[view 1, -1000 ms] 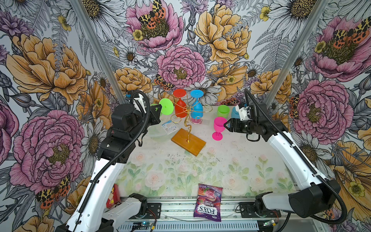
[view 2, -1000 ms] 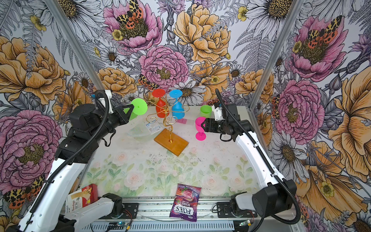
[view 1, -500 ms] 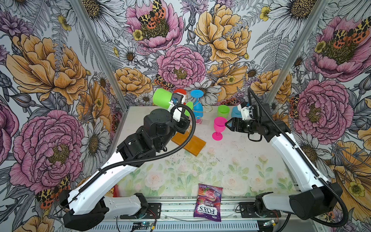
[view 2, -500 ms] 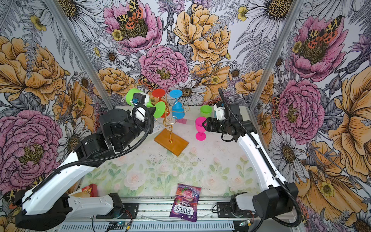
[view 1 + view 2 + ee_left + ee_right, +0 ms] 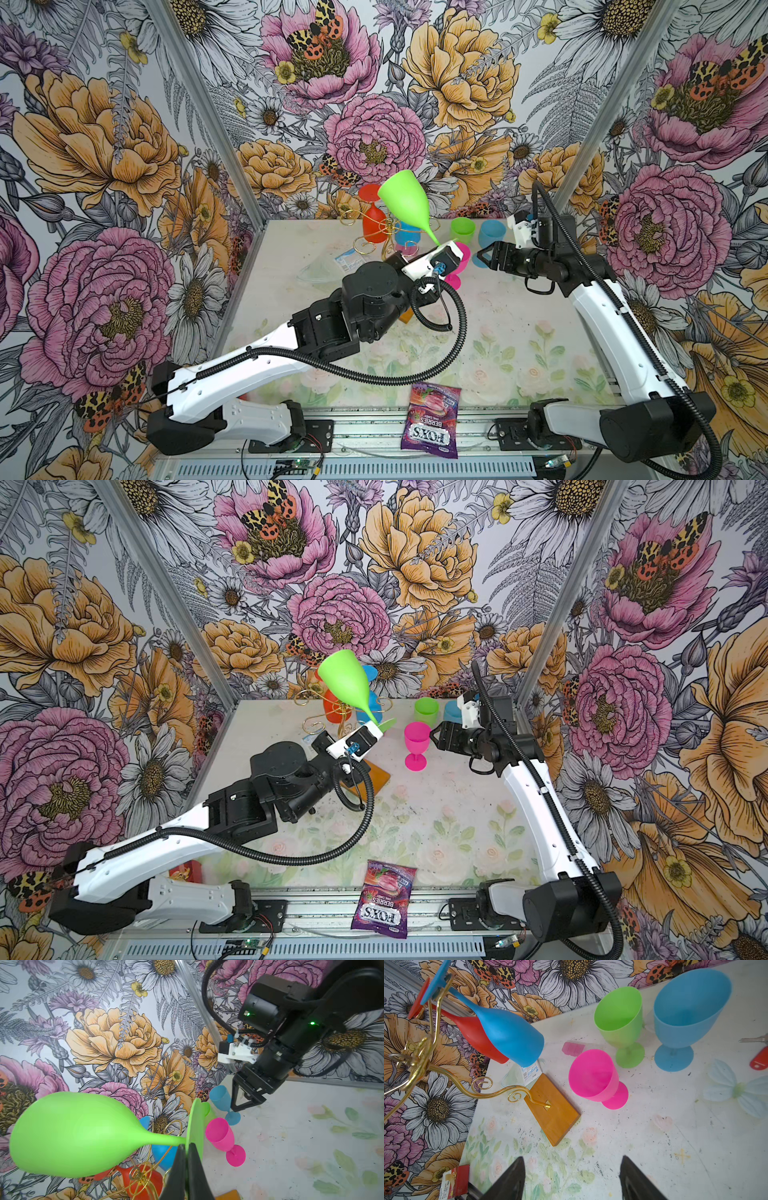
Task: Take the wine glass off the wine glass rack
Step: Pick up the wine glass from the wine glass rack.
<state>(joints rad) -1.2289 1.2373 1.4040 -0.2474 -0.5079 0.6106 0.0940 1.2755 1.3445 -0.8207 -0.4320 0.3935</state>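
Note:
My left gripper [image 5: 188, 1146] is shut on the round foot of a green wine glass [image 5: 72, 1134]. The glass is held in the air, tilted, its bowl [image 5: 403, 199] up toward the back wall, above the wine glass rack [image 5: 388, 232] and apart from its gold scroll arms. A red glass [image 5: 477, 1036] and a blue glass [image 5: 508, 1036] hang bowl-down from the rack, which stands on an orange-brown wooden base [image 5: 552, 1109]. To the right my right gripper [image 5: 482, 257] is open and holds nothing, its fingers [image 5: 517, 1172] spread above the table.
A pink glass [image 5: 417, 737], a small green glass [image 5: 618, 1016] and a blue glass [image 5: 689, 1005] stand upright on the table between the rack and my right gripper. A candy packet [image 5: 432, 419] lies at the front edge, and a red key fob [image 5: 759, 1059] at the right.
My left arm has swung from the left side of the rack across to the middle, carrying the green glass up and away from the rack arms. The right arm has barely moved.

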